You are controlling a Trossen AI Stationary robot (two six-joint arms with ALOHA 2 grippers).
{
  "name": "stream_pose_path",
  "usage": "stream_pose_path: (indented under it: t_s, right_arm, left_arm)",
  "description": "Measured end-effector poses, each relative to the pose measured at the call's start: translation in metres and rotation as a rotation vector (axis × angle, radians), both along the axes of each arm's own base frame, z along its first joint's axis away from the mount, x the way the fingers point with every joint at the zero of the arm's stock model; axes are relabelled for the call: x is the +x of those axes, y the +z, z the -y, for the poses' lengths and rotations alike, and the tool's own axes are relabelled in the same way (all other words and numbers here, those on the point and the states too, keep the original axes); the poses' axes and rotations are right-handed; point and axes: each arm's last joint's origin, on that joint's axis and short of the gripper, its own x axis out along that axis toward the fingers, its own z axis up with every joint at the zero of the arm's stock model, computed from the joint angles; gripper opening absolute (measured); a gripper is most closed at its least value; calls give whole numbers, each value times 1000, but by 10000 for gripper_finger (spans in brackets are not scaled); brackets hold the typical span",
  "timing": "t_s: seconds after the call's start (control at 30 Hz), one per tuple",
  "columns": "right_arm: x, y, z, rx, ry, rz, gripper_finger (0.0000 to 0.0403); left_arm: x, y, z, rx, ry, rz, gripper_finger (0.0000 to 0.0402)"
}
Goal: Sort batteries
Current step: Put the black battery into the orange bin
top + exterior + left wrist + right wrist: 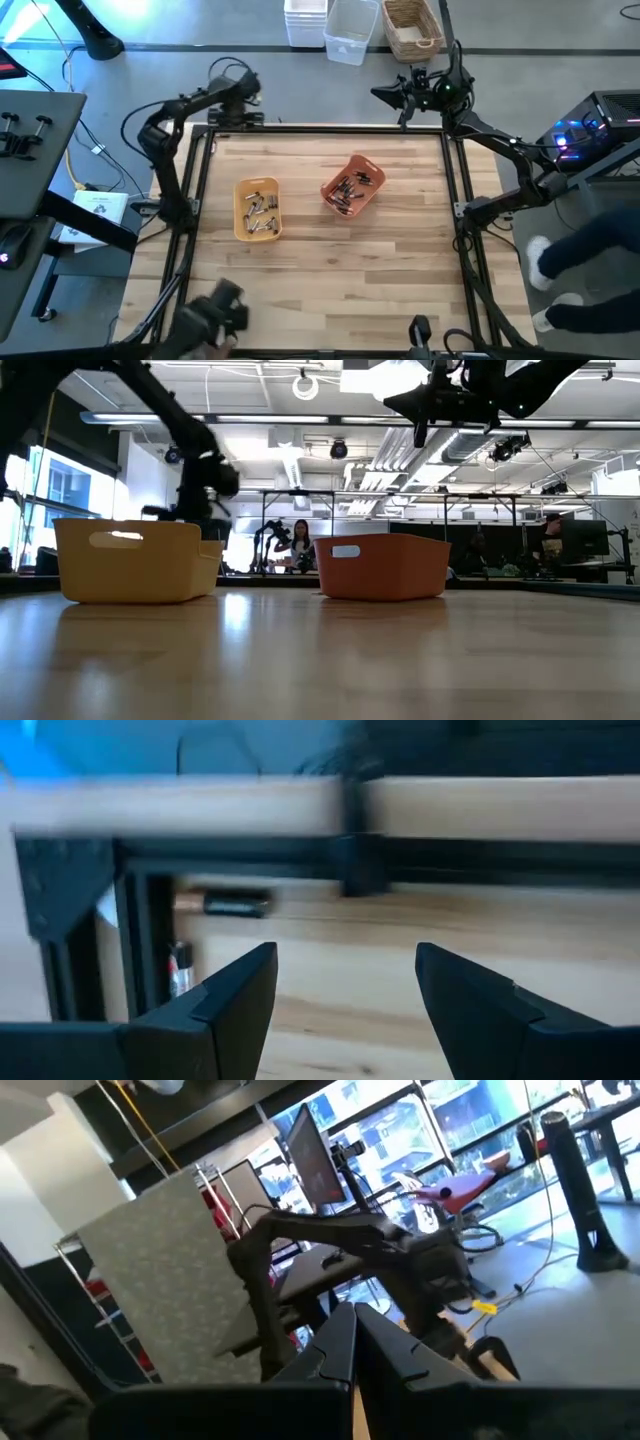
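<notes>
Wooden table (330, 270) under me carries two trays side by side; the yellow tray (257, 209) and the orange tray (352, 187) each hold a scatter of batteries (260, 211). My left gripper (345, 1005) sits at the table's far left corner, fingers spread wide with nothing between them; two loose batteries lie on the wood just ahead, beside the black frame (140, 935). My right gripper (402, 97) hangs raised beyond the far right corner, fingers clenched together, empty.

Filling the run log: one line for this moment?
left gripper: open, far-left table corner | right gripper: shut, far edge | batteries: in yellow tray and orange tray
</notes>
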Motion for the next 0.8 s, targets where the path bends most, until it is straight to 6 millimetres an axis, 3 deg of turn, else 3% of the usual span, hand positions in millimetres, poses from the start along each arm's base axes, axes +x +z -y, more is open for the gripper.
stream_pose_path:
  t_s: [0.17, 0.37, 0.53, 0.63, 0.7, 0.8]
  right_arm:
    - [0, 0, 1, 42, -28, 7, 0]
    - [1, 0, 3, 56, -123, 21, 0]
    - [1, -1, 3, 31, -127, 15, 0]
    - [1, -2, 3, 8, -131, -3, 0]
    - [1, -4, 4, 10, -132, -21, 0]
    - [0, -8, 4, 4, -107, -50, 0]
  left_arm:
    - [-40, -33, -24, -13, 177, -29, 234]
    - [-36, -35, -30, 90, 189, -53, 234]
    - [-35, -34, -27, 13, 19, -82, 234]
    - [-37, -35, -22, 6, 140, -86, 230]
    - [-35, -32, -25, 54, 210, -27, 212]
    - [-36, -32, -23, 44, 259, -30, 148]
